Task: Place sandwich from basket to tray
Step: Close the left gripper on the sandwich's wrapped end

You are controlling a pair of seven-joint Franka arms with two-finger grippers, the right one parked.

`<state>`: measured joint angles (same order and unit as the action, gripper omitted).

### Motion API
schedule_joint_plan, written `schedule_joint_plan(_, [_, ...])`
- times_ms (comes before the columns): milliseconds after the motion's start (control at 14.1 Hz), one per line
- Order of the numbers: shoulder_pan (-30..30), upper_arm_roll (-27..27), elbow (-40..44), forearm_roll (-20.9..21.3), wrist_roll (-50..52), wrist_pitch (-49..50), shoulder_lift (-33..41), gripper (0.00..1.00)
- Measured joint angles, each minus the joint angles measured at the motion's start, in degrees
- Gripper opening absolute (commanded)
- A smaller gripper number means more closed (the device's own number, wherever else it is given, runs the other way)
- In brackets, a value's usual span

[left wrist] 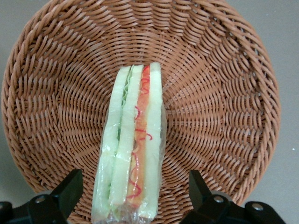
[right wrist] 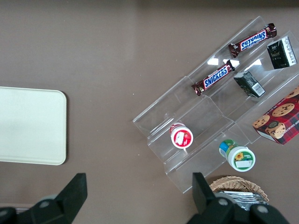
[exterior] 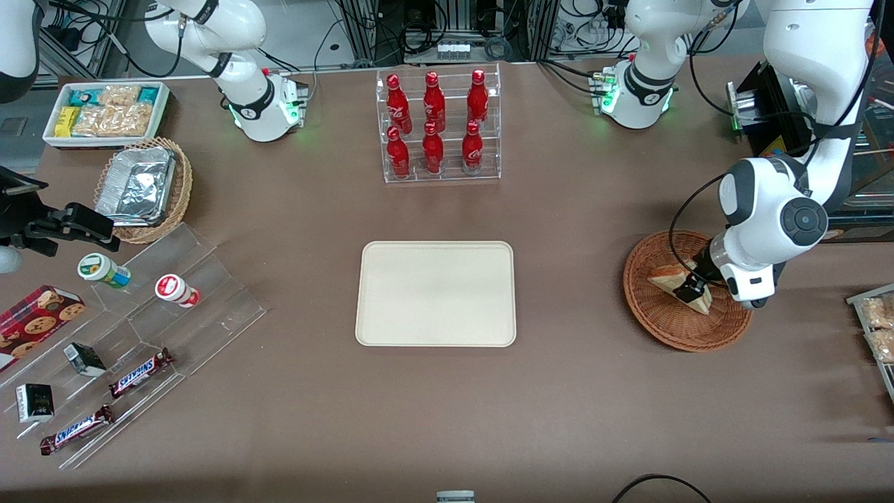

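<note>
Left wrist view: sandwich [left wrist: 133, 144] in basket [left wrist: 224, 93], filling edge up, long axis toward the camera | gripper [left wrist: 132, 189] jaws spread, straddling its near end, not touching | tray [exterior: 436, 293] mid-counter

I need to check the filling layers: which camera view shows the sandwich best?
The left wrist view: the sandwich lies in the basket between the open tool fingers, layers clear. The front view shows it small; the right wrist view not at all.

The sandwich [exterior: 681, 285] lies in the basket [exterior: 660, 321], toward the working arm's end of the tabletop [exterior: 447, 412]. The end effector [exterior: 693, 287] hangs over it, fingers spread either side. The tray [exterior: 436, 293] sits mid-tabletop, with the bottle rack [exterior: 440, 126] at its twelve o'clock, farther from the front camera.
</note>
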<state>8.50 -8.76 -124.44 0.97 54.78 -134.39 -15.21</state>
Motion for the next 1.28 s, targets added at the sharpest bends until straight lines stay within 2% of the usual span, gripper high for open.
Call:
schedule_joint_plan(142, [0.00,0.02,-0.39,0.00,0.03,0.00,-0.20,1.00])
schedule_joint_plan(213, [0.01,0.04,-0.60,0.00,0.08,0.00,-0.20,0.97])
schedule_joint_plan(284, [0.02,0.07,-0.71,0.00,0.36,-0.01,-0.20,0.89])
schedule_joint_plan(497, [0.02,0.09,-0.74,0.00,1.99,-0.06,-0.19,0.47])
schedule_joint_plan(710, [0.01,0.09,-0.74,0.00,2.71,-0.18,-0.19,0.16])
schedule_joint_plan(995, [-0.03,0.06,-0.74,0.00,2.90,-0.52,-0.17,0.11])
schedule_joint_plan(1279, [-0.77,0.01,-0.53,2.57,3.03,0.29,0.51,0.10])
